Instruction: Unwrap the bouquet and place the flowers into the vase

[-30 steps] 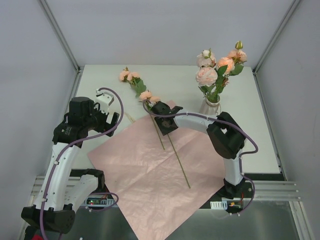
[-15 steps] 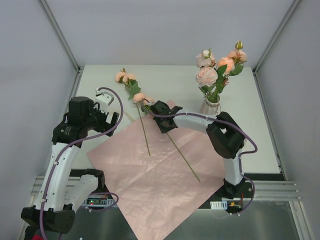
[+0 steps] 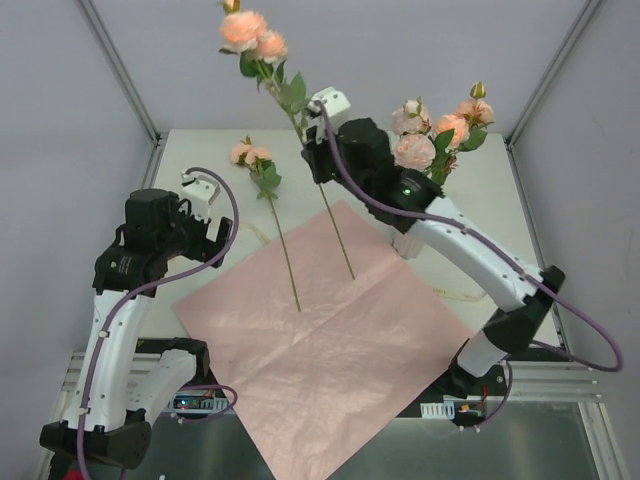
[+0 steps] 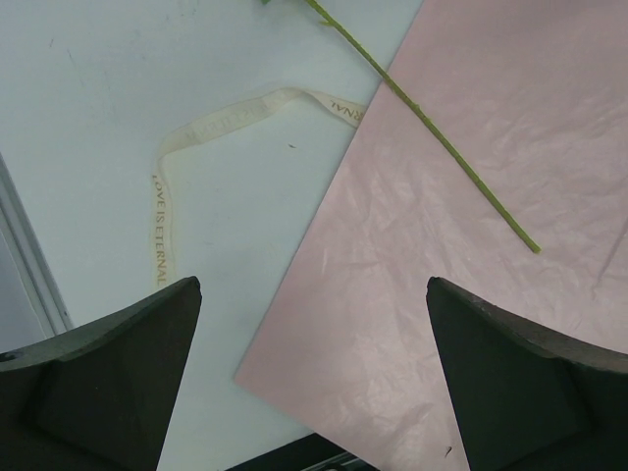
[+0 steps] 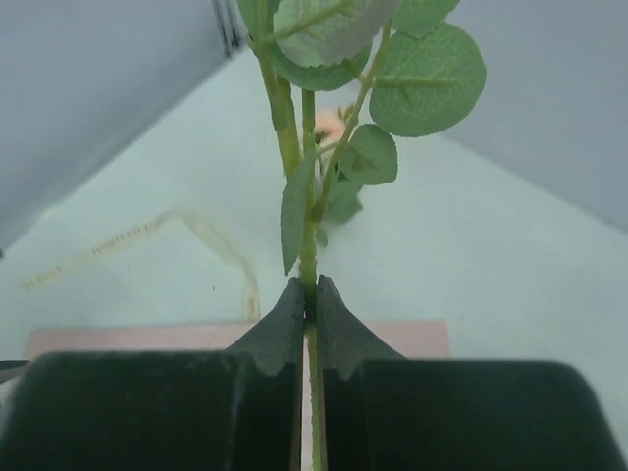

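Note:
My right gripper [image 3: 318,152] [image 5: 309,289] is shut on the thin green stem of one rose [image 3: 246,28], held high above the back of the table. The blooms point up and to the left, and the stem hangs down over the pink paper sheet [image 3: 330,340]. Green leaves [image 5: 422,78] show just past the fingertips. A second rose [image 3: 251,154] lies on the table with its stem [image 4: 442,147] reaching onto the paper. Several roses [image 3: 415,150] stand at the back right; the vase under them is hidden behind my right arm. My left gripper [image 4: 314,285] [image 3: 212,238] is open and empty above the paper's left edge.
A cream ribbon [image 4: 157,196] [image 5: 147,231] lies loose on the white table left of the paper. The paper's near corner hangs over the table's front edge [image 3: 300,450]. Grey walls enclose the table on three sides.
My right gripper has shut on a rose that lay on the table and lifted it high toward the back. The other rose shifted left on the paper. The left arm barely moved.

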Controlling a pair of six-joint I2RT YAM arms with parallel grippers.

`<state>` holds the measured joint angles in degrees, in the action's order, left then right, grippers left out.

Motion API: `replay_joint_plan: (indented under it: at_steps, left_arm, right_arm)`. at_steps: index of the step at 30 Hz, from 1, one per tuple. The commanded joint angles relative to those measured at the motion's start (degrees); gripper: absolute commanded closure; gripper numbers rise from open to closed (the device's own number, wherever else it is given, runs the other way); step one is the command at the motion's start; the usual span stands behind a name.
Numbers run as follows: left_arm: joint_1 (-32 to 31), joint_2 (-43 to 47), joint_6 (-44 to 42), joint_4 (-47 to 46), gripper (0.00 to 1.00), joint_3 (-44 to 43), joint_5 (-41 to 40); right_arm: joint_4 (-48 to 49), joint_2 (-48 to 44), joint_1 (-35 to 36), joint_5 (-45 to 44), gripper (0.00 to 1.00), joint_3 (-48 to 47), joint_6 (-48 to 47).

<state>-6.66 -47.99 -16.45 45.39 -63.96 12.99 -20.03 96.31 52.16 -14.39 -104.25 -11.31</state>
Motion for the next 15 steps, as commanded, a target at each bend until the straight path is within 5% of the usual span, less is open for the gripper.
replay_joint_plan:
  at_steps: [1,6,15]
  left_arm:
    - [0.68,-0.09,1.42,0.41,0.01,-1.08,0.45]
    - [0.77,-1.06,1.42,0.23,0.01,-0.63,1.16]
    - [0.77,-1.58,0.8,0.23,0.01,-0.9,1.95]
  right_arm:
    - [9.28,-10.86,0.13,-1.43,0.99,0.96,-7.05]
    - [25.89,-23.44,0.22,0.33,0.99,9.14,-14.59]
    - [32.77,-36.62,-0.04,-5.9,0.99,17.4,-25.51]
